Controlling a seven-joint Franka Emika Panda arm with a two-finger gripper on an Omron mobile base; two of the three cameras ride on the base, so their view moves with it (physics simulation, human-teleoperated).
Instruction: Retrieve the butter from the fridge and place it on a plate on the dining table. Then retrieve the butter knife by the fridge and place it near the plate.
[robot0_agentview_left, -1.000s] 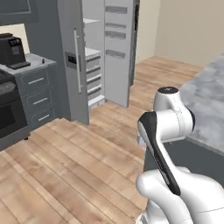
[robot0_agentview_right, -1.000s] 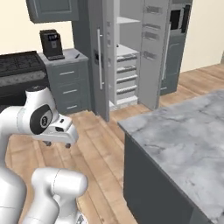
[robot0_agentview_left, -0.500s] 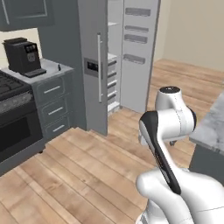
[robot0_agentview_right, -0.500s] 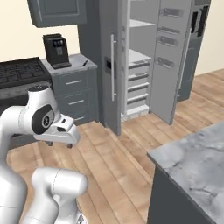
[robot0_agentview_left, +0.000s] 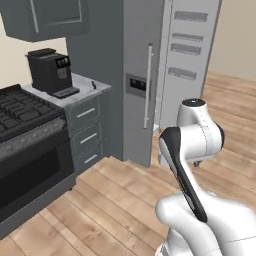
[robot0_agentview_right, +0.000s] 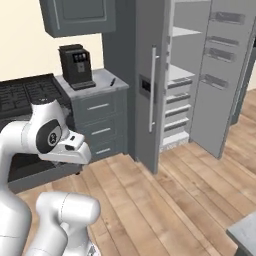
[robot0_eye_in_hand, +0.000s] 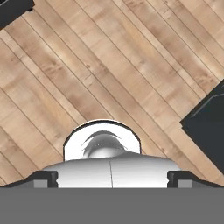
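The tall grey fridge (robot0_agentview_left: 145, 85) stands ahead, its left door and its right door (robot0_agentview_right: 220, 80) swung open on white shelves (robot0_agentview_right: 180, 75). The butter knife (robot0_agentview_left: 93, 85) lies dark and slim on the small counter left of the fridge, also seen from the right as the knife (robot0_agentview_right: 113, 81). My gripper (robot0_eye_in_hand: 112, 178) points down at the wooden floor, open, with nothing between its fingertips (robot0_eye_in_hand: 43, 178). A corner of the dining table (robot0_agentview_right: 245, 236) shows at the lower right. The butter and the plate are out of view.
A black coffee machine (robot0_agentview_left: 50, 72) sits on the marble counter with drawers (robot0_agentview_right: 100, 115). A dark stove (robot0_agentview_left: 25, 150) stands to its left. Dark cabinets (robot0_agentview_left: 45, 20) hang above. Open wooden floor (robot0_agentview_right: 165, 200) lies between me and the fridge.
The whole picture has shifted: the base has moved, bringing the stove, counter and fridge closer and sliding the dining table off to the right. The gripper stays open.
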